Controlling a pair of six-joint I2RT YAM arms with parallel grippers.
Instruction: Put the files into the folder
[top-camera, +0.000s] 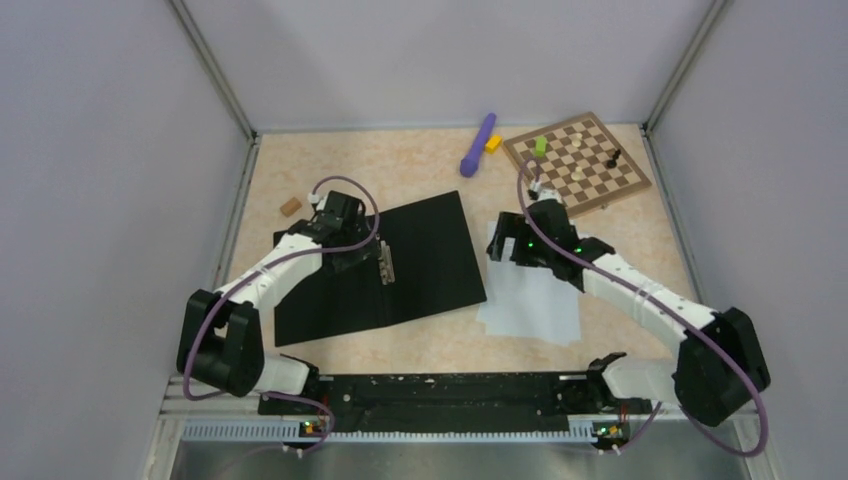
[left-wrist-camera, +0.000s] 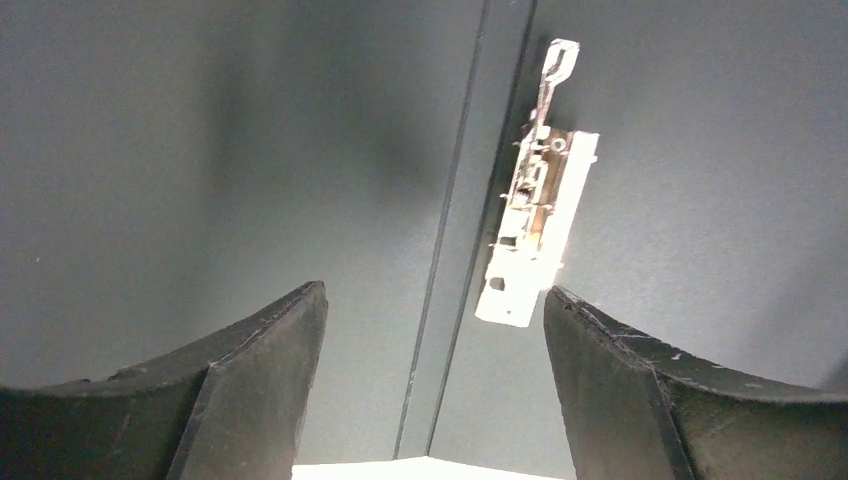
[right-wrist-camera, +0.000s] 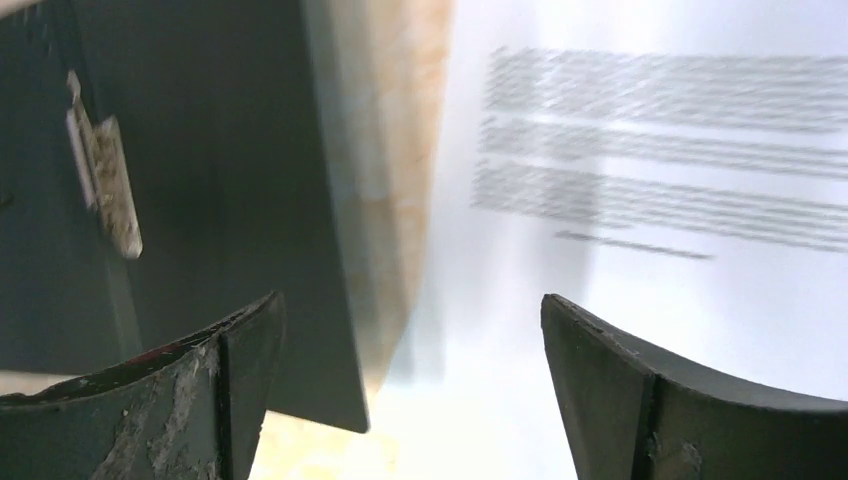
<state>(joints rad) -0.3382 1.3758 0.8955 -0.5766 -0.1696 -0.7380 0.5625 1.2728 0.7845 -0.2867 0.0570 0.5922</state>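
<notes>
The folder (top-camera: 430, 260) lies open on the table, black inner faces up, with a metal clip (top-camera: 386, 262) along its spine. My left gripper (top-camera: 352, 252) hovers open over its left half. In the left wrist view nothing is between the left gripper (left-wrist-camera: 435, 310) jaws, and the clip (left-wrist-camera: 530, 230) sits ahead on the right, on the black folder (left-wrist-camera: 200, 150). The files (top-camera: 535, 305), white printed sheets, lie flat to the right of the folder. My right gripper (top-camera: 503, 247) is open above their left edge. The right wrist view shows the right gripper (right-wrist-camera: 410, 320) holding nothing, with the files (right-wrist-camera: 650, 150) on its right and the folder (right-wrist-camera: 220, 150) on its left.
A brown chessboard (top-camera: 577, 160) with a few pieces sits at the back right. A purple object (top-camera: 478, 145) and a yellow block (top-camera: 493, 143) lie beside it. A small brown block (top-camera: 290, 207) rests near the left wall. Grey walls enclose the table.
</notes>
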